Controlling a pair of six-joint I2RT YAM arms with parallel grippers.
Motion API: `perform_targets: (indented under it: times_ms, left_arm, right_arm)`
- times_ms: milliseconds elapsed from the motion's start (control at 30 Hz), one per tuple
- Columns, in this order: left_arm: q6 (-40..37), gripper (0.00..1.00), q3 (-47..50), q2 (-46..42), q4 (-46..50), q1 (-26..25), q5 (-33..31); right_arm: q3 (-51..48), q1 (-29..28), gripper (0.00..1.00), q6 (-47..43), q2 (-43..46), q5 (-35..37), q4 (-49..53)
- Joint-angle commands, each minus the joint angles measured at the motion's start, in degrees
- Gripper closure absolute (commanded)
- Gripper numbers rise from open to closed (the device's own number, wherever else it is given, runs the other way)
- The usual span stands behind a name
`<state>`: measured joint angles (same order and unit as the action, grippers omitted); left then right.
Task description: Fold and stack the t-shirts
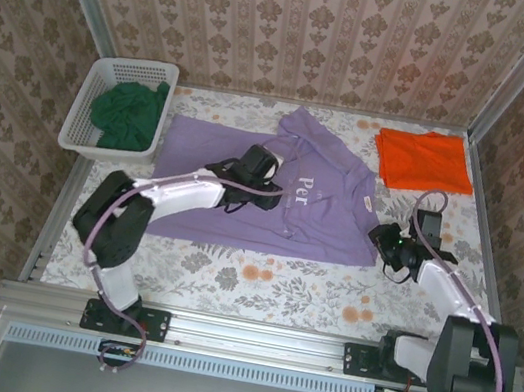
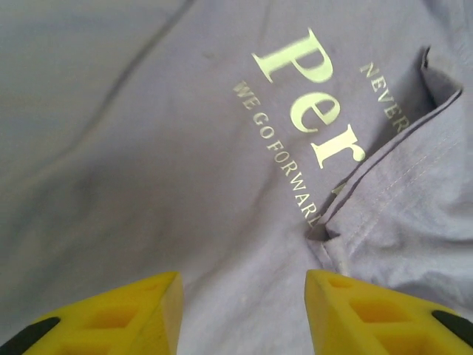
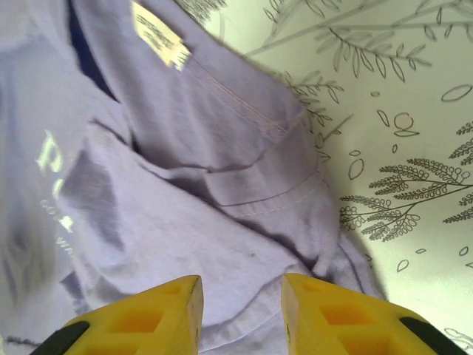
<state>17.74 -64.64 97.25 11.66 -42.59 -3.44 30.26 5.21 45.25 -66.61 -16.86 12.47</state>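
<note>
The lilac-purple t-shirt [image 1: 245, 178] with white chest lettering lies spread across the middle of the table, one sleeve folded over near the lettering. My left gripper [image 1: 268, 192] hovers low over the shirt's chest; its yellow fingers [image 2: 133, 314] stand open above bare cloth [image 2: 185, 170] beside the lettering [image 2: 310, 103]. My right gripper [image 1: 383, 240] is at the shirt's right edge, open, with its fingers [image 3: 159, 318] over the crumpled sleeve and hem [image 3: 251, 200]. The bright orange t-shirt [image 1: 423, 159] lies folded at the back right. The dark green t-shirt [image 1: 127, 114] is bunched in the basket.
A white plastic lattice basket [image 1: 90, 105] stands at the back left. The floral tablecloth [image 1: 256, 286] shows bare in front of the purple shirt. Patterned walls close in the sides and back, and a metal rail [image 1: 247, 341] runs along the near edge.
</note>
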Motion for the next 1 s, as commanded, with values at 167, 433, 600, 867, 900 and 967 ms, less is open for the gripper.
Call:
perform_targets:
  times_ms: [167, 433, 600, 867, 900, 967]
  left_arm:
    - [13.2, 0.53, 12.4, -18.4, 7.1, 5.4, -3.7]
    - [20.8, 0.61, 27.5, -28.9, 5.9, 14.5, 3.7]
    - [23.0, 0.61, 34.5, -32.9, 5.1, 20.9, 5.4]
    - [23.8, 0.58, 40.8, -35.0, 5.7, 26.7, 4.6]
    - [23.9, 0.58, 40.7, -35.1, 7.0, 26.7, 4.2]
    - [24.6, 0.58, 41.0, -35.5, 9.0, 26.7, 3.4]
  right_arm:
    - [-1.2, -3.0, 0.70, 1.5, 3.6, -3.8, 1.6]
    - [4.5, -14.0, 0.78, 1.9, -7.6, -0.4, 3.6]
    - [6.5, -18.1, 0.80, 3.8, -11.1, 4.9, 4.9]
    - [10.3, -19.9, 0.83, 7.5, -17.7, 16.2, 13.6]
    - [10.6, -20.1, 0.85, 7.9, -18.3, 17.0, 14.7]
    - [11.0, -20.8, 0.86, 9.9, -18.3, 18.8, 16.9]
